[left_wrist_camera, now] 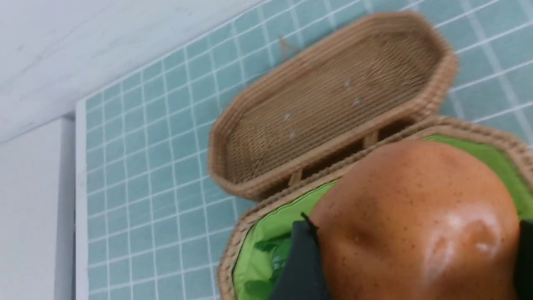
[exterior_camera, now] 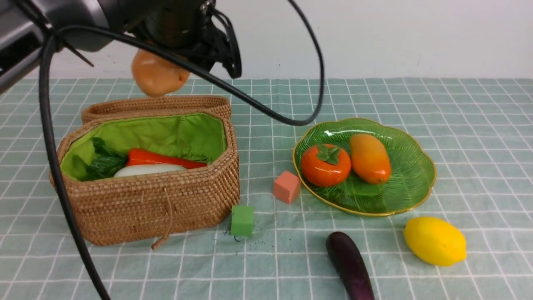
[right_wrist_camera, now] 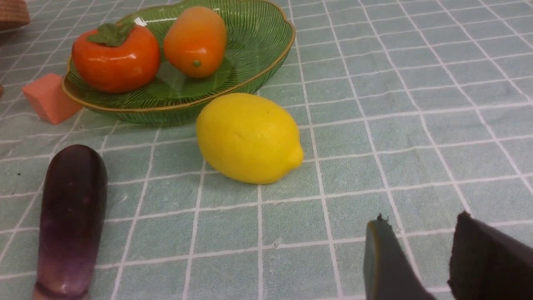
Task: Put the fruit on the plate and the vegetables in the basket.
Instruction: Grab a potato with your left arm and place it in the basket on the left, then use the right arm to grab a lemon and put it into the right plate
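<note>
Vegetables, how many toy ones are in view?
5. A potato is held over the basket by the left gripper; greens, a red pepper and a white one lie inside it; an eggplant lies on the cloth. More may be hidden in the basket.

Light bright, even & diffuse in all 3 views; highlights sit on top of things, so it comes from above. Shadows soft, short: a faint one under the lemon [right_wrist_camera: 249,137]. White glare spots on the potato [left_wrist_camera: 420,225], the persimmon [exterior_camera: 325,165] & upper left of the plate [exterior_camera: 410,183]. Left wrist view soft, slight motion blur. Front view: arm [exterior_camera: 75,12] at upper left out of focus. Right wrist view sharp mid-frame; right end effector [right_wrist_camera: 421,221] blurry at lower right.
</note>
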Robot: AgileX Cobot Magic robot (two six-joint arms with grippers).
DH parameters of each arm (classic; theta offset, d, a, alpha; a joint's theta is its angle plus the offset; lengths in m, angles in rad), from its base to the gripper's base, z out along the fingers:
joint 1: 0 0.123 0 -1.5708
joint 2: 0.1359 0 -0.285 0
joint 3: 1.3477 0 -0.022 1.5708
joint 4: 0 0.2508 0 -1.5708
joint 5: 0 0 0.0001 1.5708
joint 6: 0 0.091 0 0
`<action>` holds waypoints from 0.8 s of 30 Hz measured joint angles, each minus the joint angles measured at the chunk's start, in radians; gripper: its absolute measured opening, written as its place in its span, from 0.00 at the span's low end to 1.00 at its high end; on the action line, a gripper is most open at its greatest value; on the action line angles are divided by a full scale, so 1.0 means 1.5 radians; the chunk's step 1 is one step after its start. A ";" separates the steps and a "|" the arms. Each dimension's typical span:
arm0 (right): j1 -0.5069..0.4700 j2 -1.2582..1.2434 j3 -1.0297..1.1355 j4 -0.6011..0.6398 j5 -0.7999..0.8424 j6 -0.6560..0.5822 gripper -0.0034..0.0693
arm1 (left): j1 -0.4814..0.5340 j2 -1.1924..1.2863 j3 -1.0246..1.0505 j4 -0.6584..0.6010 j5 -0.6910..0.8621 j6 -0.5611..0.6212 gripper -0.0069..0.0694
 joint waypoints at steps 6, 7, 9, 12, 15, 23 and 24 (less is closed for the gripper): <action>0.000 0.000 0.000 0.000 0.000 0.000 0.38 | 0.027 0.018 0.063 -0.037 -0.040 -0.033 0.86; 0.000 0.000 0.000 0.000 0.000 0.000 0.38 | 0.030 0.020 0.080 -0.037 -0.045 -0.045 0.90; 0.000 0.000 0.000 0.000 0.000 0.000 0.38 | 0.030 0.023 0.093 -0.035 -0.050 -0.054 0.94; 0.000 0.000 0.000 0.000 0.000 0.000 0.38 | 0.030 0.024 0.102 -0.034 -0.050 -0.059 0.96; 0.000 0.000 0.000 0.000 0.000 0.000 0.38 | 0.030 0.015 0.103 -0.041 -0.040 -0.059 0.96; 0.000 0.000 0.000 0.000 0.000 0.000 0.38 | 0.031 -0.167 0.112 -0.184 0.003 0.000 0.75; 0.000 0.000 0.000 0.000 0.000 0.000 0.38 | 0.031 -0.175 0.113 -0.195 0.003 0.000 0.74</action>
